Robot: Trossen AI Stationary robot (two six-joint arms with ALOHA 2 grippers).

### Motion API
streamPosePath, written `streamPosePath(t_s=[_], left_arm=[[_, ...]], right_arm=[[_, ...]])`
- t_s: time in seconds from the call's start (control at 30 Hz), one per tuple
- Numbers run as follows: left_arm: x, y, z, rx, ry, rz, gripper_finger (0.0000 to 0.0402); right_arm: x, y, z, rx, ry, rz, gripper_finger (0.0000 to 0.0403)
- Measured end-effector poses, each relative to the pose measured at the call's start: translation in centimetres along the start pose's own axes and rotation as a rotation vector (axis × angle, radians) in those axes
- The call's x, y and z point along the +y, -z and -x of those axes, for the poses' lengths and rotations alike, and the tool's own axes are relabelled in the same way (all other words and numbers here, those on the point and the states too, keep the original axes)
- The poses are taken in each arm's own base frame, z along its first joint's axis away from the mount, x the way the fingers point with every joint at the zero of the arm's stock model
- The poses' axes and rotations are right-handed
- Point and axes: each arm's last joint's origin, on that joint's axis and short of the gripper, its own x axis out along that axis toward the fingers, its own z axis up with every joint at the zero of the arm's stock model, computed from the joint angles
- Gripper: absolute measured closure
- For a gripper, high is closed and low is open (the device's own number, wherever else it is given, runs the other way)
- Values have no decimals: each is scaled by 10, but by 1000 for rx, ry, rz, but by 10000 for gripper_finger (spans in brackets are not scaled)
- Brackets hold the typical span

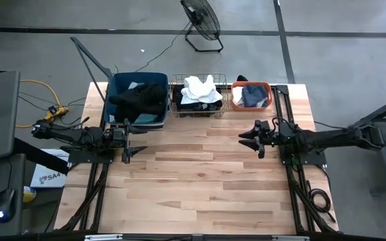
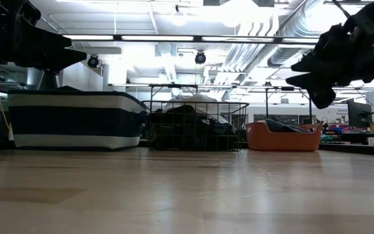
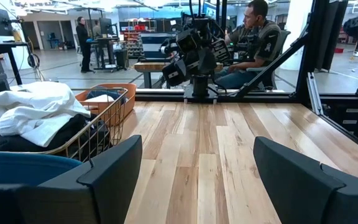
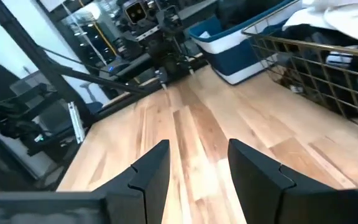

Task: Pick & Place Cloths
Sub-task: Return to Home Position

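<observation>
The cloths lie in three containers along the table's far edge. Black cloths (image 1: pixel 139 99) fill the blue tub (image 1: pixel 114 107) at the left. White cloths (image 1: pixel 201 89) lie on black ones in the wire basket (image 1: pixel 199 112) in the middle. Slate grey-blue and white cloths (image 1: pixel 252 95) lie in the coral tub (image 1: pixel 268 88) at the right. My left gripper (image 1: pixel 138 141) hovers open and empty above the table, just in front of the blue tub. My right gripper (image 1: pixel 244 139) hovers open and empty in front of the coral tub.
The wooden table top (image 1: pixel 200 181) stretches bare between the arms and toward the near edge. A floor fan (image 1: pixel 201 20) stands beyond the table. A person sits behind the right arm in the left wrist view (image 3: pixel 253 37).
</observation>
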Motion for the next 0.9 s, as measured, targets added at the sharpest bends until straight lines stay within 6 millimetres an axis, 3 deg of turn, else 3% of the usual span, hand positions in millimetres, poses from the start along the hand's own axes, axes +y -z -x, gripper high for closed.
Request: streamPosePath(t_s=[0.37,0.6,0.9], left_arm=[[0,0,0,-1,0,0,101],[0,0,0,-1,0,0,101],[0,0,0,-1,0,0,101]], right_arm=[[4,4,17,93,-146,34,248],[-3,9,21,82,29,39,248],[-5,10,21,73,92,-13,248]])
